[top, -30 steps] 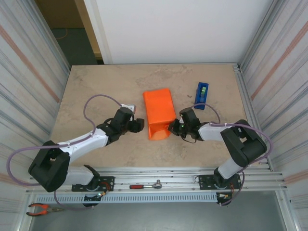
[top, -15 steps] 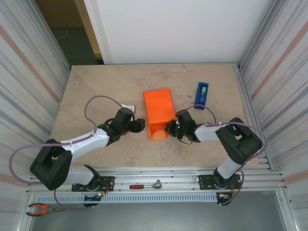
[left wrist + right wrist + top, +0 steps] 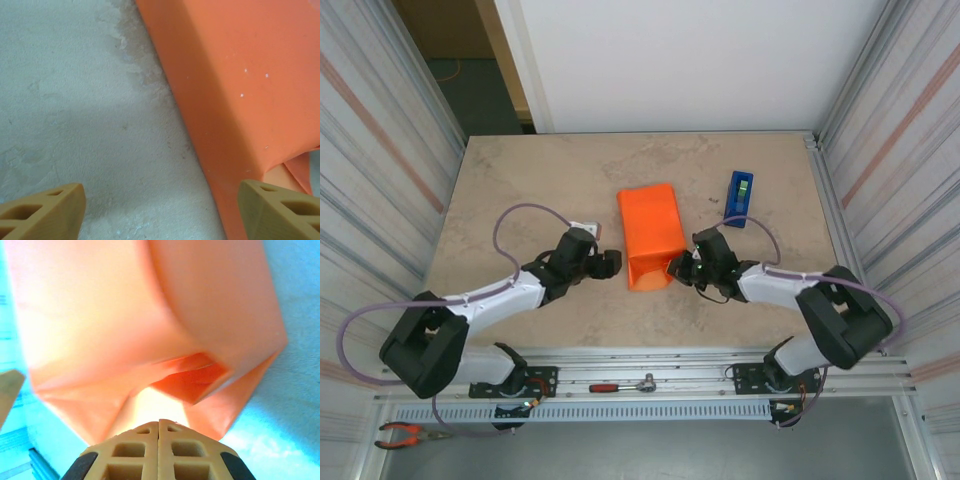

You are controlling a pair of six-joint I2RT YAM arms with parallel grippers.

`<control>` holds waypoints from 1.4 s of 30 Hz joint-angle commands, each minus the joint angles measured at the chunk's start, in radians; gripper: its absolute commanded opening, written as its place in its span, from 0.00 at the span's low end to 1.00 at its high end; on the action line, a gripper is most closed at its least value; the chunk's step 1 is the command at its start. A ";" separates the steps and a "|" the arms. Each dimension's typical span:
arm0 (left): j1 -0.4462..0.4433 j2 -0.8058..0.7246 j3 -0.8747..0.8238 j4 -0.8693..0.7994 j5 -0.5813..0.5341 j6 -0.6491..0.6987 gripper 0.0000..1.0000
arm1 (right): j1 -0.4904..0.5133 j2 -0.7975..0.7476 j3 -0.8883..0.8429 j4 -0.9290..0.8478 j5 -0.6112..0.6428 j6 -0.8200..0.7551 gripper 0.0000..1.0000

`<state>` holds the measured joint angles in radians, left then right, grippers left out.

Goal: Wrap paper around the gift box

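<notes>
Blue tape dispenser (image 3: pixel 740 197) on table (image 3: pixel 520 190)

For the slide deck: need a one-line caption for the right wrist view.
Right gripper, jaws shut, at the end flap of the folded orange paper.

The paper (image 3: pixel 650 237) is laid folded near the middle of the table (image 3: pixel 520 190), with the tape dispenser (image 3: pixel 740 190) set to its right and slightly behind, apart from it. The left gripper (image 3: pixel 610 262) is placed just left of the paper's near end, and the right gripper (image 3: pixel 674 268) is set against its near right corner. A ratchet (image 3: pixel 632 384) is laid on the rail before the table, between the arm bases, and pliers (image 3: pixel 405 433) are left further forward at the far left.
</notes>
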<state>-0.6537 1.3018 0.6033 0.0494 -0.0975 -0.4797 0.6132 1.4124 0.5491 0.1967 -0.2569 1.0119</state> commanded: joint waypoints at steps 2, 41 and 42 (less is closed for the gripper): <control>0.006 -0.037 -0.027 0.061 -0.016 -0.017 0.85 | -0.022 -0.078 -0.010 -0.107 0.028 -0.116 0.00; -0.078 -0.046 -0.030 0.046 -0.084 -0.053 0.84 | 0.038 0.044 -0.066 0.036 0.002 -0.120 0.00; -0.078 -0.048 -0.030 0.047 -0.084 -0.053 0.84 | 0.027 0.023 -0.062 0.016 0.008 -0.130 0.00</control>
<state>-0.7288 1.2522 0.5430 0.1024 -0.1612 -0.5468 0.6624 1.4971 0.4965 0.2653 -0.2607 0.9047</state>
